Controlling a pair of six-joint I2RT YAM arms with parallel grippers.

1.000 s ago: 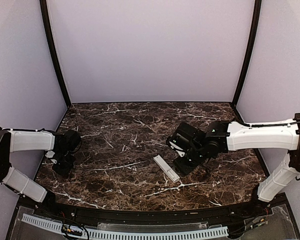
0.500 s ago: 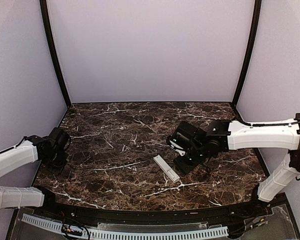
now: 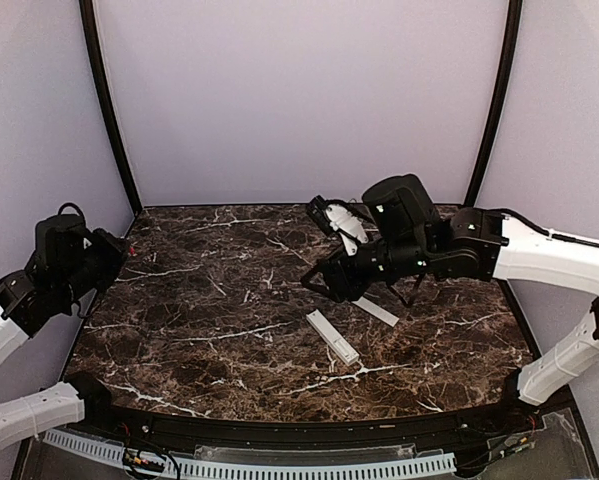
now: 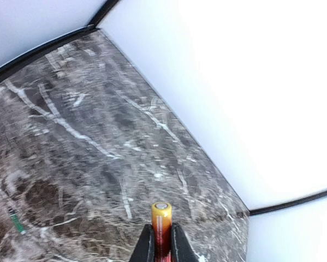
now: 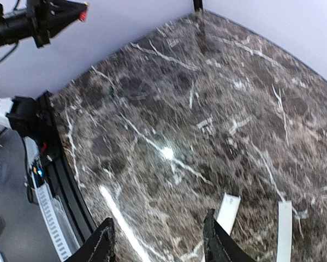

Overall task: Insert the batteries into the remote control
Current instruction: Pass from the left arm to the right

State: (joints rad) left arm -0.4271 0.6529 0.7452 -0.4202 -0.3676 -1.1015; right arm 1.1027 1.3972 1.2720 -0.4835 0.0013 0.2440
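My left gripper [image 4: 161,233] is shut on a red battery [image 4: 161,218] with a yellow-orange end, which sticks out past the fingertips. It is held high over the table's left edge [image 3: 117,250]. The right wrist view shows it at the top left, with the battery's red tip [image 5: 84,4] showing. The white remote control [image 3: 332,336] lies flat in the middle of the table. My right gripper [image 3: 314,282] is open and empty, raised above and behind the remote. The remote's end [image 5: 227,212] shows beside my right fingertip [image 5: 214,240].
A thin flat white strip [image 3: 376,311] lies to the right of the remote and also shows in the right wrist view [image 5: 283,229]. A small thin green object [image 4: 14,219] lies on the marble at the left. The table's dark front rim [image 5: 59,164] is close by.
My left arm rose from the table's left side with the battery in its grip. My right arm lifted and swung back and up, uncovering the flat white strip.
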